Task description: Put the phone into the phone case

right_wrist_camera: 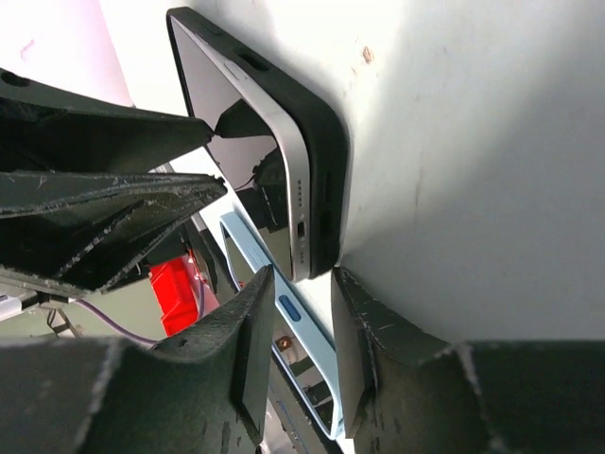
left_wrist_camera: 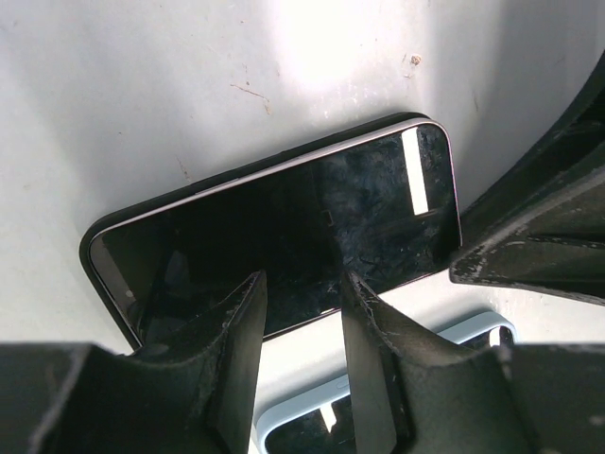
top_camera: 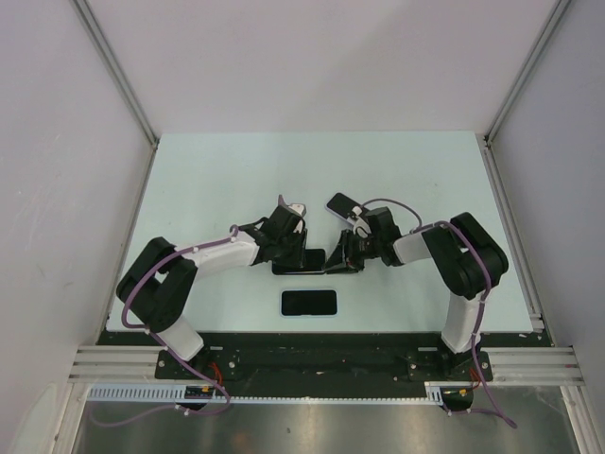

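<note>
A black phone [top_camera: 301, 260] lies flat on the pale table [top_camera: 236, 180] between both grippers. In the left wrist view its dark screen [left_wrist_camera: 312, 218] with a silver frame sits inside a black case rim [left_wrist_camera: 236, 173]. My left gripper [left_wrist_camera: 302, 279] hovers over the phone's near long edge, jaws slightly apart with nothing between them. My right gripper [right_wrist_camera: 302, 274] is at the phone's [right_wrist_camera: 236, 142] short end; the silver end and black case [right_wrist_camera: 326, 170] lie just beyond its narrowly open fingertips. In the top view the left gripper [top_camera: 295, 253] and right gripper [top_camera: 342, 257] flank the phone.
A second dark-screened device with a light-blue rim [top_camera: 309, 303] lies flat nearer the arm bases; it also shows in the left wrist view [left_wrist_camera: 302, 405] and the right wrist view [right_wrist_camera: 298, 331]. White walls enclose the table on three sides.
</note>
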